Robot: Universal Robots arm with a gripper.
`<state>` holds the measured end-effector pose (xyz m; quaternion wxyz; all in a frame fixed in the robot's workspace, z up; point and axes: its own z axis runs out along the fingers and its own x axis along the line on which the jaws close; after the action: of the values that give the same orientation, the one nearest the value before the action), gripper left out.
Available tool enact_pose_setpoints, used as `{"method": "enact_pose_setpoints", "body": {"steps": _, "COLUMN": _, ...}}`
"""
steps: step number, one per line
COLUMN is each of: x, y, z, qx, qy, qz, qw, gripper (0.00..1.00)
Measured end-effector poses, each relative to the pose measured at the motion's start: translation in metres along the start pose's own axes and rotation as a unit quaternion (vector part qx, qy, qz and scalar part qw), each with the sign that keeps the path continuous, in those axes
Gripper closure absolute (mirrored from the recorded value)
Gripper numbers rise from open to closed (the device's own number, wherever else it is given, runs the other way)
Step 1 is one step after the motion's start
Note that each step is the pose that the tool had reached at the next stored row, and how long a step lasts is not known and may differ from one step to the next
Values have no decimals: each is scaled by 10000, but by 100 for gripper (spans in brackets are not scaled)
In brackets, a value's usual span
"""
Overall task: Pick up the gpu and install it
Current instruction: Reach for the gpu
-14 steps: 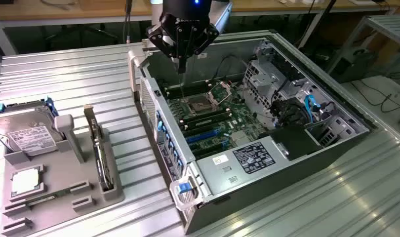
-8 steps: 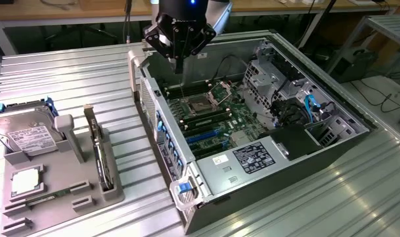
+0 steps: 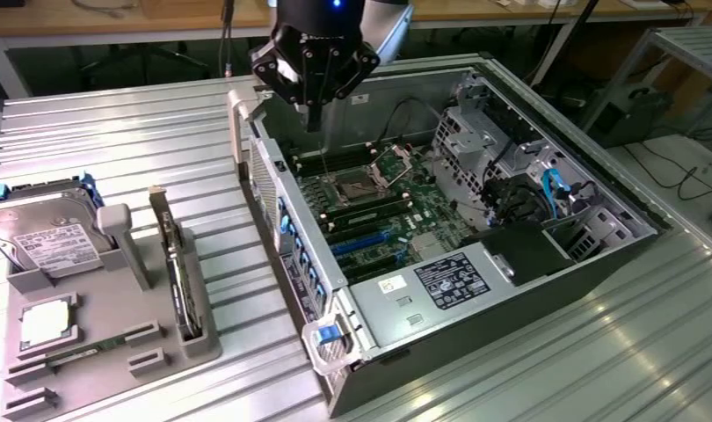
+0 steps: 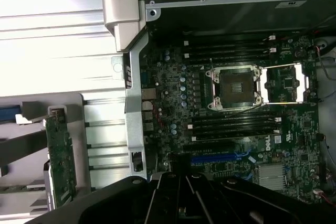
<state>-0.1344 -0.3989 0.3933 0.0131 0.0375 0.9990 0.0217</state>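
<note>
On the bench (image 3: 121,132), near its edge at the exterior view's left, lies a grey holder (image 3: 104,374) with the spare parts. The hard drive (image 3: 39,237) stands at the holder's far end. Just beside it, on the side toward the computer, the gpu (image 3: 177,264) stands on its long edge in a slot, with its metal bracket (image 3: 156,200) at the far end. Nothing touches the card.

More to the right, the pincer (image 3: 313,114) hangs over the open case (image 3: 567,299), above the wall that faces the holder and near one corner of the motherboard (image 3: 380,207). It is closed completely and has hold of nothing.

I judge that the step in hand is the reach for the card, and that it is hardly begun. To do it well, the pincer should be opened before it goes down, and brought straight above the card's upper edge. It should be turned so that it closes across the thin side and presses on the two flat faces. The grip is best on bare board, away from the fan, whose place I cannot make out. A lift straight up along the slot seems safest, since a tilted pull could jam the card in the holder.
</note>
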Motion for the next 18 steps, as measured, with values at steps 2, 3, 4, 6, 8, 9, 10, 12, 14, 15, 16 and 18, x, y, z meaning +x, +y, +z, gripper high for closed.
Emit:
{"method": "enact_pose_setpoints", "body": {"steps": 2, "x": 9, "y": -1, "z": -1, "qx": 0, "qy": 0, "qz": 0, "qw": 10000, "gripper": 89}}
{"method": "enact_pose_setpoints", "body": {"steps": 3, "x": 14, "y": -1, "z": 0, "qx": 0, "qy": 0, "qz": 0, "qw": 10000, "gripper": 89}}
{"method": "enact_pose_setpoints", "body": {"steps": 4, "x": 18, "y": -1, "z": 0, "qx": 0, "qy": 0, "qz": 0, "qw": 10000, "gripper": 89}}
{"method": "enact_pose_setpoints", "body": {"steps": 6, "x": 23, "y": -2, "z": -1, "qx": 0, "qy": 0, "qz": -1, "qw": 10000, "gripper": 89}}
{"method": "enact_pose_setpoints", "body": {"steps": 8, "x": 30, "y": -2, "z": -1, "qx": 0, "qy": 0, "qz": 0, "qw": 10000, "gripper": 89}}
{"method": "enact_pose_setpoints", "body": {"steps": 9, "x": 39, "y": -3, "z": -1, "qx": 0, "qy": 0, "qz": 0, "qw": 10000, "gripper": 89}}
{"method": "enact_pose_setpoints", "body": {"steps": 10, "x": 50, "y": -4, "z": -2, "qx": 0, "qy": 0, "qz": 0, "qw": 10000, "gripper": 89}}
{"method": "enact_pose_setpoints", "body": {"steps": 12, "x": 64, "y": -5, "z": -2, "qx": 0, "qy": 0, "qz": 0, "qw": 10000, "gripper": 89}}
{"method": "enact_pose_setpoints", "body": {"steps": 14, "x": 77, "y": -6, "z": -2, "qx": 0, "qy": 0, "qz": 0, "qw": 10000, "gripper": 89}}
{"method": "enact_pose_setpoints", "body": {"steps": 15, "x": 82, "y": -6, "z": -3, "qx": 0, "qy": 0, "qz": 0, "qw": 10000, "gripper": 89}}
{"method": "enact_pose_setpoints", "body": {"steps": 16, "x": 87, "y": -6, "z": -3, "qx": 0, "qy": 0, "qz": 0, "qw": 10000, "gripper": 89}}
{"method": "enact_pose_setpoints", "body": {"steps": 18, "x": 100, "y": -8, "z": -3, "qx": 0, "qy": 0, "qz": 0, "qw": 10000, "gripper": 89}}
